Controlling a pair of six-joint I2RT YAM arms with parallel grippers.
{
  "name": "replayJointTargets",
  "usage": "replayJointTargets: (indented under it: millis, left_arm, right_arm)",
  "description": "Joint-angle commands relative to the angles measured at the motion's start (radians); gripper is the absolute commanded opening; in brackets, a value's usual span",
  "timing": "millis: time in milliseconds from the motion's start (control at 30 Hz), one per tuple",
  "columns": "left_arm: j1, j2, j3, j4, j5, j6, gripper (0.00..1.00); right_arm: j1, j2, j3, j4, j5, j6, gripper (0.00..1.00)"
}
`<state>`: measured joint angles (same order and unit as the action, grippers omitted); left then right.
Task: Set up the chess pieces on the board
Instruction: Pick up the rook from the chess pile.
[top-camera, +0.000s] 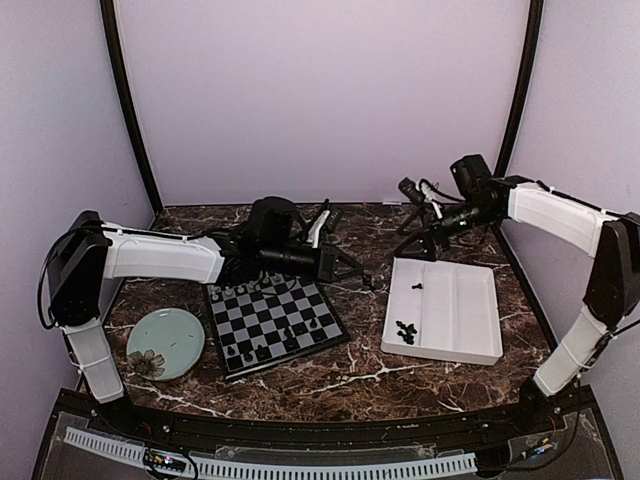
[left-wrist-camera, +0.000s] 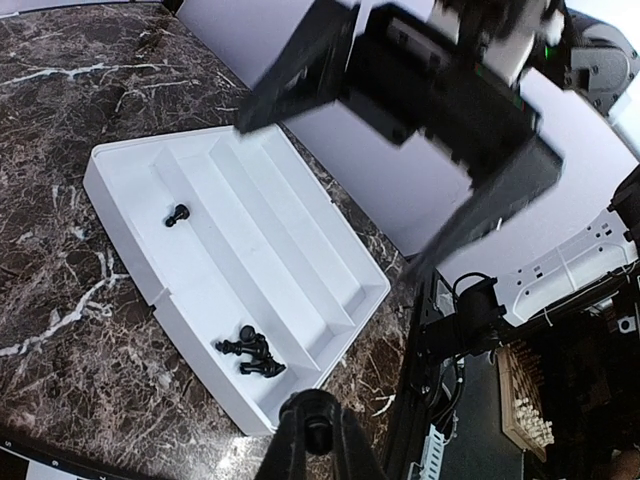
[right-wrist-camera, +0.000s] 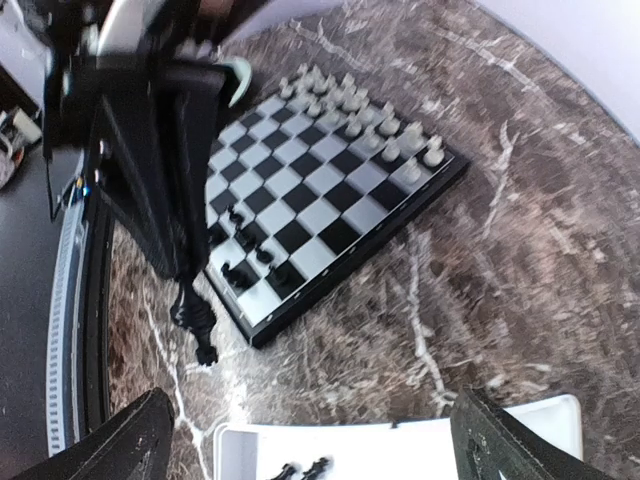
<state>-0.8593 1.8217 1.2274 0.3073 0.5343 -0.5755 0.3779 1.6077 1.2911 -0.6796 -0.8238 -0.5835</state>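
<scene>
Left claw (left-wrist-camera: 314, 440): fingers together, clamped on one black piece (right-wrist-camera: 197, 322). It hangs off the board (top-camera: 262, 318), just past the board's far right corner, on the tray side.

Piece: it sticks out beyond the fingertips. Its long axis appears to run on in line with the fingers, slanting down and away from the board, not upright. Which end leads, I cannot tell.

Right claw (right-wrist-camera: 315, 440): fingers wide apart, nothing between them, raised well to the right of the board.

Board: white men (right-wrist-camera: 360, 105) fill the two far rows. A few black men (right-wrist-camera: 240, 250) stand scattered on the near rows.

Right of the board, a tray (top-camera: 470, 300) holds more black men: a cluster (top-camera: 405, 332) and a single (top-camera: 417, 286). A plate (top-camera: 165, 343) sits just left of the board.

Step in hand, as I judge it: carrying a black piece to its square. The next move calls for swinging left over the near rows, turning the piece base-down, lowering it onto a vacant square clear of its neighbours, then parting the fingers.
</scene>
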Motion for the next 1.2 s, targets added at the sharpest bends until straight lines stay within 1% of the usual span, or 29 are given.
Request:
replayJointTargets:
  millis: [0,33,67,100,133,167,200,233,400,500,667,733,900,1000,1100,1167]
  left_arm:
    - [0.002,-0.069,-0.006,0.033,0.014,0.021,0.00]
    - [0.002,-0.068,-0.005,0.044,0.024,0.018,0.00]
    - [0.002,-0.064,-0.004,0.048,0.036,0.017,0.00]
    - [0.002,-0.063,-0.004,0.059,0.041,0.011,0.00]
    - [0.002,-0.061,-0.003,0.062,0.051,0.009,0.00]
    - [0.003,-0.060,-0.001,0.068,0.055,0.005,0.00]
    - [0.002,-0.059,0.000,0.070,0.064,0.003,0.00]
    - [0.003,-0.059,0.001,0.074,0.066,0.001,0.00]
    - [0.002,-0.058,0.003,0.087,0.090,-0.005,0.00]
    - [0.003,-0.054,0.007,0.093,0.097,-0.010,0.00]
    - [0.003,-0.045,0.012,0.111,0.118,-0.025,0.00]
    - [0.002,-0.041,0.013,0.114,0.120,-0.029,0.00]
    - [0.003,-0.033,0.014,0.125,0.117,-0.035,0.00]
    - [0.003,-0.028,0.015,0.130,0.113,-0.036,0.00]
    - [0.003,-0.024,0.015,0.136,0.108,-0.040,0.00]
    - [0.002,-0.019,0.016,0.140,0.107,-0.043,0.00]
  right_arm:
    - [-0.140,0.017,0.104,0.016,-0.279,0.211,0.98]
    - [-0.139,0.052,0.135,-0.085,-0.330,0.141,0.98]
    - [-0.121,0.110,0.179,-0.225,-0.361,0.018,0.91]
    - [-0.098,0.146,0.219,-0.339,-0.340,-0.102,0.82]
    - [-0.077,0.168,0.244,-0.405,-0.316,-0.205,0.72]
    - [-0.061,0.179,0.237,-0.437,-0.293,-0.260,0.65]
    - [-0.047,0.178,0.219,-0.447,-0.278,-0.296,0.62]
    - [-0.034,0.170,0.195,-0.439,-0.264,-0.315,0.60]
    - [0.051,0.112,0.098,-0.308,-0.173,-0.265,0.59]
    - [0.089,0.118,0.096,-0.290,-0.151,-0.251,0.58]
    - [0.110,0.154,0.119,-0.285,-0.158,-0.233,0.54]
    - [0.114,0.162,0.126,-0.290,-0.165,-0.233,0.50]
    - [0.124,0.168,0.135,-0.304,-0.181,-0.240,0.36]
    - [0.128,0.169,0.136,-0.319,-0.183,-0.250,0.32]
    - [0.132,0.173,0.140,-0.339,-0.188,-0.265,0.26]
    - [0.134,0.174,0.144,-0.347,-0.192,-0.271,0.18]
